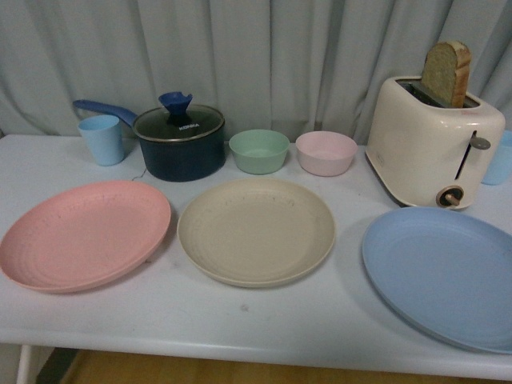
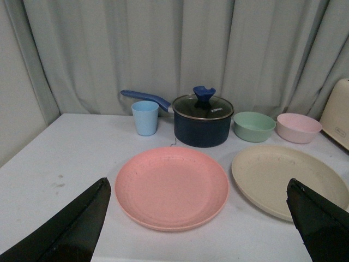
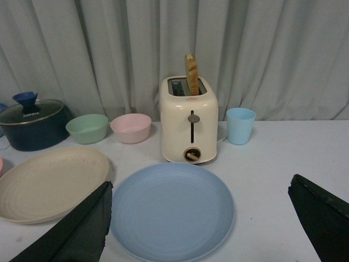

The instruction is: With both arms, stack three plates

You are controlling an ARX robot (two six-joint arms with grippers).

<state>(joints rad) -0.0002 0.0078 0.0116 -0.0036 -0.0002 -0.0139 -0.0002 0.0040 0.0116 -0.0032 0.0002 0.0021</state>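
Note:
Three plates lie in a row on the white table (image 1: pixel 240 320): the pink plate (image 1: pixel 84 234) at the left, the beige plate (image 1: pixel 256 230) in the middle, the light blue plate (image 1: pixel 444 272) at the right. None overlap. Neither arm shows in the front view. In the left wrist view my left gripper (image 2: pixel 199 224) is open, above the near edge of the pink plate (image 2: pixel 172 185), with the beige plate (image 2: pixel 286 177) beside it. In the right wrist view my right gripper (image 3: pixel 199 226) is open above the blue plate (image 3: pixel 172 210); the beige plate (image 3: pixel 49 180) lies beside it.
Behind the plates stand a light blue cup (image 1: pixel 102 138), a dark blue lidded pot (image 1: pixel 179 142), a green bowl (image 1: pixel 259 150), a pink bowl (image 1: pixel 326 152) and a cream toaster (image 1: pixel 436 144) with a slice of bread. A second blue cup (image 3: pixel 240 125) stands beside the toaster.

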